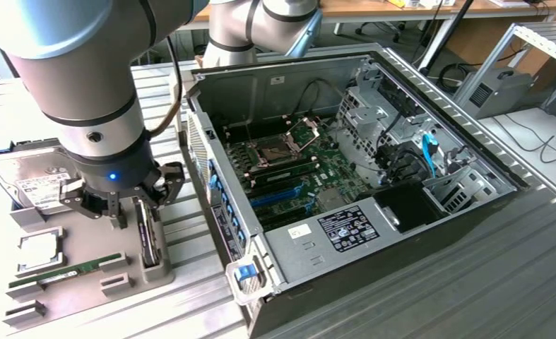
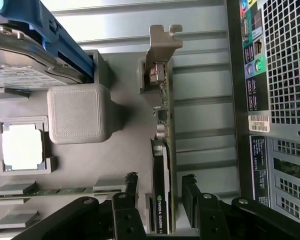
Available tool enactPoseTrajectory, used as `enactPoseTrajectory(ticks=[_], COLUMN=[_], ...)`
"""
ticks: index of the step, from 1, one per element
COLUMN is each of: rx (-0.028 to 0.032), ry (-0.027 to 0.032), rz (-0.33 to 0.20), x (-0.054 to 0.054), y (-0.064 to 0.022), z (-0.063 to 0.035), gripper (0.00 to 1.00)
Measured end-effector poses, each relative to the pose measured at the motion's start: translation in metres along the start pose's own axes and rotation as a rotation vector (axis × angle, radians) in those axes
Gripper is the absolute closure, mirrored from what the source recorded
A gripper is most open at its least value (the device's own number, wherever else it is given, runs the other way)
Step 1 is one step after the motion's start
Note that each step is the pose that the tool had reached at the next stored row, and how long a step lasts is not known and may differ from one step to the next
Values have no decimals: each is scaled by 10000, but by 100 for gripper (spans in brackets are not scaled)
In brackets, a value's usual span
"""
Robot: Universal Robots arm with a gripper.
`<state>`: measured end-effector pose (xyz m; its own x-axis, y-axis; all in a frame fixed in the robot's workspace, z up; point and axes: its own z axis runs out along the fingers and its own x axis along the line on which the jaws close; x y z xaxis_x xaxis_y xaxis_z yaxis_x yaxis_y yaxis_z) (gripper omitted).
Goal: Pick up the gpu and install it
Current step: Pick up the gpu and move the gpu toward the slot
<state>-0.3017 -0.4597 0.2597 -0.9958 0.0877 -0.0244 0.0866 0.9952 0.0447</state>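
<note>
The tool (image 1: 134,215) stands open over the grey holder tray (image 1: 89,244), its two fingers (image 2: 131,187) lowered on either side of the gpu (image 1: 148,236). In the wrist view a gap shows between each finger and the card, so the tool (image 2: 161,192) straddles the gpu (image 2: 166,150) without gripping it. The gpu stands on its long edge in a slot of the tray (image 2: 125,150), with its pale metal bracket at the end away from the tool.

The same tray holds a silver hard drive (image 1: 32,180) with a white label, a square processor chip (image 1: 37,251) in its own recess, and a narrow green memory stick (image 1: 66,272) lying in a slot near the tray's edge.

Just beside the tray, on the exterior view's right, an open computer case (image 1: 287,247) lies on the ribbed metal worktop (image 1: 466,282). Its motherboard (image 1: 287,169) is exposed inside.
</note>
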Motion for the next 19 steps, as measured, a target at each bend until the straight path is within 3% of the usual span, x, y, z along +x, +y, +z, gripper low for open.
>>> enactPoseTrajectory(ticks=[19], rx=[4], ry=[-1], rz=[67], x=[5], y=[-8], z=[192], gripper=[52])
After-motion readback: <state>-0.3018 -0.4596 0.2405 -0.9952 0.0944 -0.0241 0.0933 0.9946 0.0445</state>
